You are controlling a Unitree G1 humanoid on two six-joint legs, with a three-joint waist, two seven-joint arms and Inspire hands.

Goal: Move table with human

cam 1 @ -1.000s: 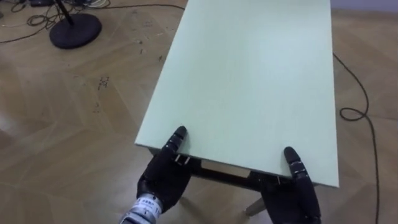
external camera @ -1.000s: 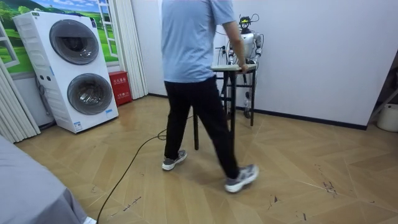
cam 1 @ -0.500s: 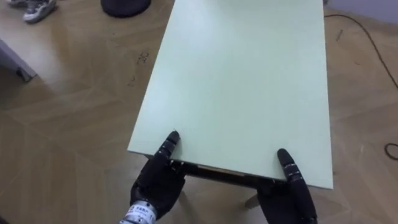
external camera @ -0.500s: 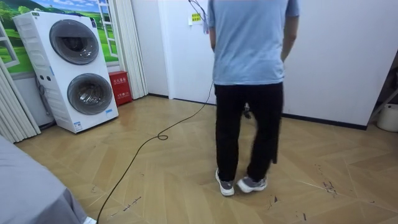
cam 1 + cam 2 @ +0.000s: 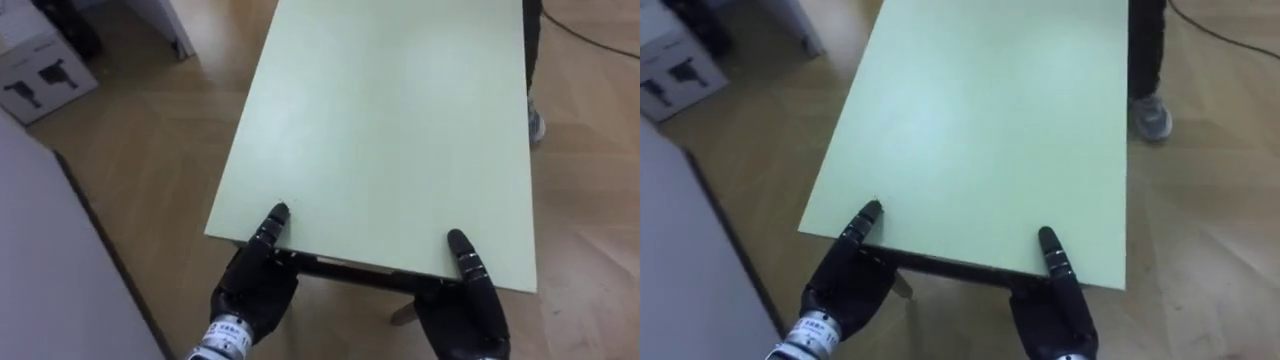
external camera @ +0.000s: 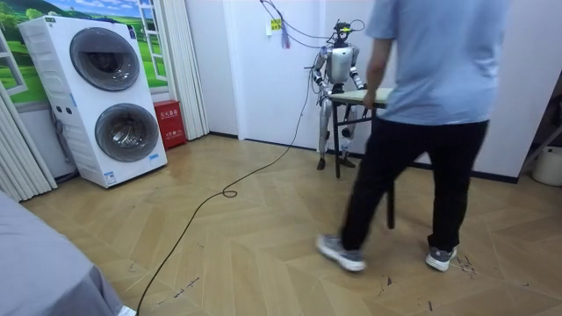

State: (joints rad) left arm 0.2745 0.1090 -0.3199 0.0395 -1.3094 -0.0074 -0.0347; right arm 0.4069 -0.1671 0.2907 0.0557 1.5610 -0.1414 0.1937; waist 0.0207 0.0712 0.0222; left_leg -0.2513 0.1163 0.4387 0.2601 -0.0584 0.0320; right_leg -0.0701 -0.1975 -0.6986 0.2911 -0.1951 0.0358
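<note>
Left hand [image 5: 255, 290] and right hand [image 5: 470, 310] grasp the pale surface's [image 5: 390, 120] near edge, thumbs on top, other fingers underneath.

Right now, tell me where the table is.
The table is straight ahead in the eye views, its near edge at the left hand and right hand; in the room view it sits between robot and person.

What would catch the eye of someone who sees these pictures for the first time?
The pale green table top stretches away from the robot in the eye views, with its left hand and right hand at the near edge. A person in a light blue shirt strides at the room view's right, one hand at the table's far end; two stacked washing machines stand at its left.
</note>
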